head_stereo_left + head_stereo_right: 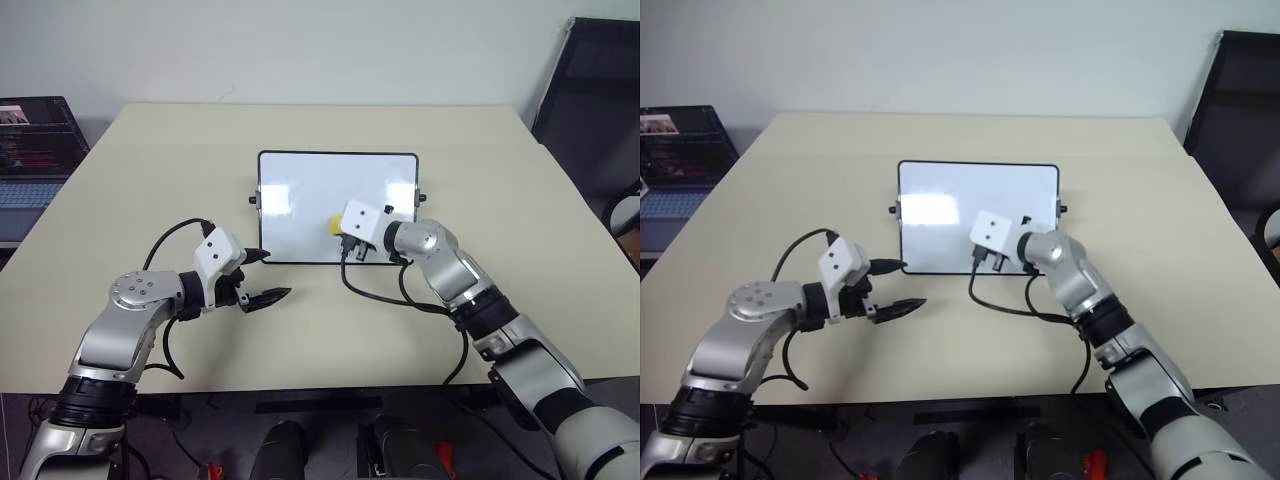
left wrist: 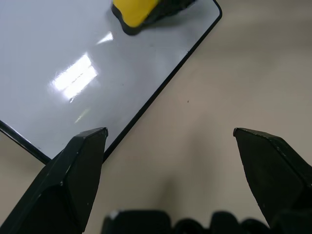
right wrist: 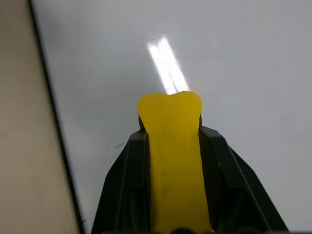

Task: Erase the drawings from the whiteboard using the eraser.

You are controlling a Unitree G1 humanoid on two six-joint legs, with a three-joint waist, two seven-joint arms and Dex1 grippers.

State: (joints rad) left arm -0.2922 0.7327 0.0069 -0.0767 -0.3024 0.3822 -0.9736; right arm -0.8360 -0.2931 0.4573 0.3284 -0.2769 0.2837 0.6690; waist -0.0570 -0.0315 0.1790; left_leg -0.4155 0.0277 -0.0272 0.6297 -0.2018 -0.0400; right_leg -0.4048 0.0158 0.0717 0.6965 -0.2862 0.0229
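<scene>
Yellow eraser (image 3: 174, 161) clamped in right gripper (image 3: 170, 134) jaws, on glossy whiteboard (image 1: 300, 200); left gripper (image 2: 168, 139) jaws apart

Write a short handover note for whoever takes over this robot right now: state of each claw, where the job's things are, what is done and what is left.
Right claw: shut on the eraser, held at the whiteboard near its lower edge.
Left claw: open, holding nothing, beside the board's lower left corner over the table.
Whiteboard: standing at the table's centre.
Done: eraser picked up and brought to the board; no drawings visible on the uncovered surface.
Left: check the area hidden under the right arm, wipe any marks, then put the eraser down.
</scene>
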